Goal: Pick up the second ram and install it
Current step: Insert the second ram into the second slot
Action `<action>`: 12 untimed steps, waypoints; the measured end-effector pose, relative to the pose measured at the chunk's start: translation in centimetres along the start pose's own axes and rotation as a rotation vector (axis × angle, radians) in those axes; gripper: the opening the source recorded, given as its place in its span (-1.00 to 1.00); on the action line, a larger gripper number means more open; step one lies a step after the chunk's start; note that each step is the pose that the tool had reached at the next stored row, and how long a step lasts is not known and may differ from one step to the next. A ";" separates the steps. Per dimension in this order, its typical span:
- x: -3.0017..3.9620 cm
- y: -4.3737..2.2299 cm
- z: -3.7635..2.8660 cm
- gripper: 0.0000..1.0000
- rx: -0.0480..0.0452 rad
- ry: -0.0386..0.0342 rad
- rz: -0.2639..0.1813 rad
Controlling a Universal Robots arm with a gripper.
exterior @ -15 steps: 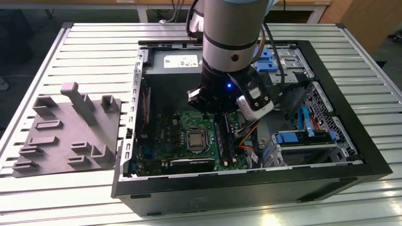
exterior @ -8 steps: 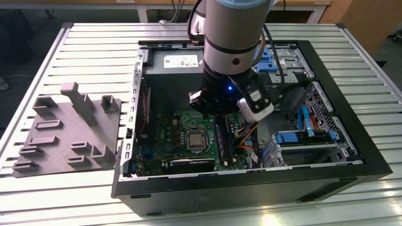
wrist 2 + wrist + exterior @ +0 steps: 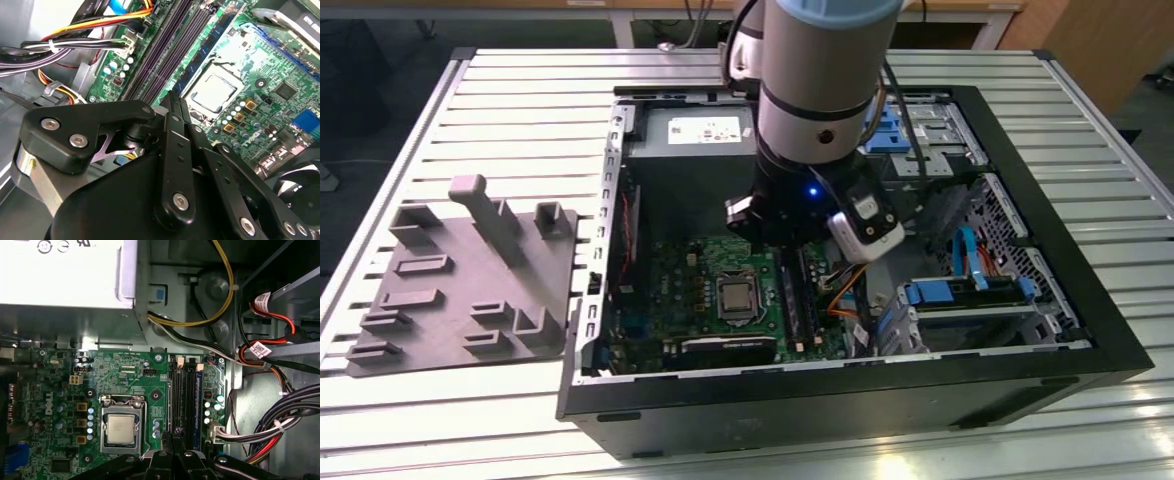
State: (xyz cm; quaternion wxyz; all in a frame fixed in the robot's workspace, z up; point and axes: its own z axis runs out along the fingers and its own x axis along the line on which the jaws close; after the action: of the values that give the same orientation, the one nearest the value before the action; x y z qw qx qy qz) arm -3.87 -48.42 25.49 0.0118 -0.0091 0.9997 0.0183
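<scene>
Well, my gripper (image 3: pixel 171 102) is down inside the open computer case (image 3: pixel 1067 365), and my fingers (image 3: pixel 176 145) are drawn together on a thin dark strip. I judge that this strip is the second ram (image 3: pixel 175 395), seen from its edge. It runs straight out from between my fingertips, along the long black slots (image 3: pixel 192 400) of the motherboard (image 3: pixel 130 377), and it sits at the slot, or just above it; I cannot say if it is already seated.

What could go wrong, in my judgement:
- If the ram is not lined up with its slot, or if it leans a little to one side, a push from me would bend the board or scrape the contacts instead of seating it.
- If the small latches at the slot ends are not open, the ram would stop halfway. I cannot see how they stand.
- The processor socket (image 3: pixel 121 427) is just beside my fingers on one side, and the cable bundle (image 3: pixel 75 47) is near on the other. A slip to the side could touch either of them.

The ram looks very thin, long and narrow, dark like the slots, so its outline is hard to tell from them. The grey holder tray (image 3: pixel 454 290) lies well apart from my fingers, outside the case
</scene>
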 end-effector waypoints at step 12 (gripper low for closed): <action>-0.60 0.02 0.59 -0.76 0.0002 0.0000 0.000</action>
State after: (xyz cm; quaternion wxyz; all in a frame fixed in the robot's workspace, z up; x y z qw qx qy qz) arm -3.25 -48.38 24.92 0.0118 -0.0091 0.9997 0.0182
